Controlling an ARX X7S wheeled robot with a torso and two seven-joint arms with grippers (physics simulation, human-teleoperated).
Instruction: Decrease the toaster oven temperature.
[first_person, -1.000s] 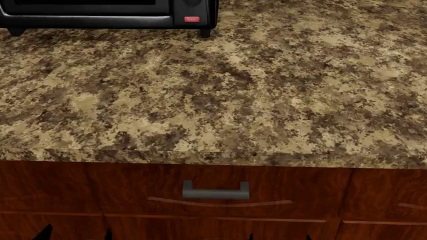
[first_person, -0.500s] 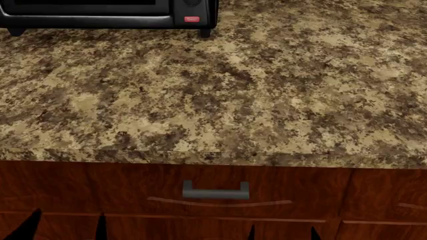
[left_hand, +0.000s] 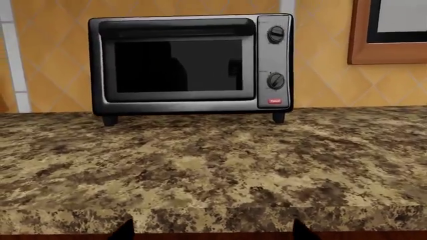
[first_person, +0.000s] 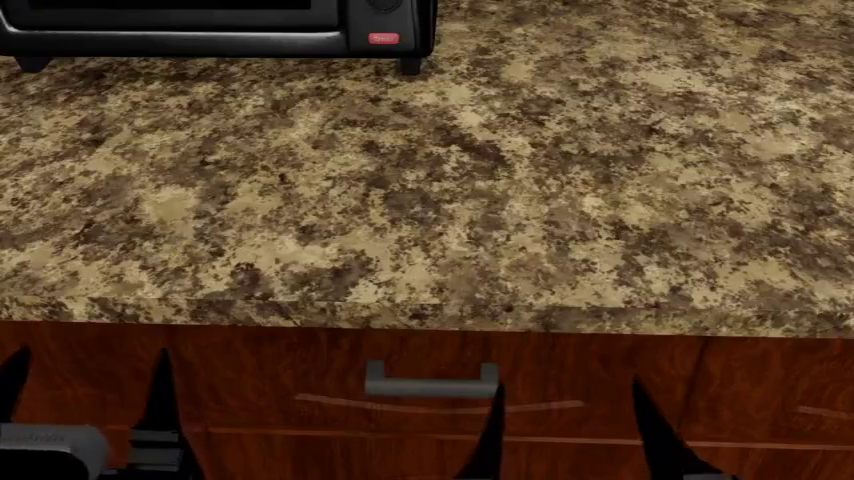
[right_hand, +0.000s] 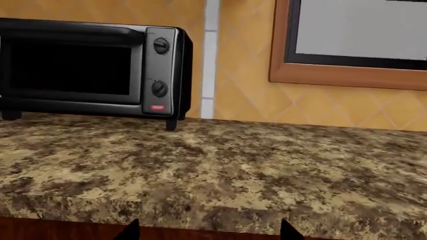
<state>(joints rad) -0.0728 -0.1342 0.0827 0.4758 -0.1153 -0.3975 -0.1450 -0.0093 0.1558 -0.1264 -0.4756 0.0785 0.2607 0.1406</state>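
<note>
Both arms are rising in front of the drawer; left gripper (first_person: 87, 395) and right gripper (first_person: 567, 425) fingers spread apart, holding nothing. Toaster oven (left_hand: 190, 65) is sitting at the counter's (first_person: 534, 180) far edge, well apart, so I'm only starting the reach to its knobs.

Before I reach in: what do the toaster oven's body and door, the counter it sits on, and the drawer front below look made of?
All rendered, so tentative. The black boxy toaster oven looks like painted or brushed metal with grey sheen, and its door like dark reflective glass. The speckled brown countertop reads as polished granite or laminate. The reddish drawer front shows wood grain, and its grey handle looks like matte metal.
</note>
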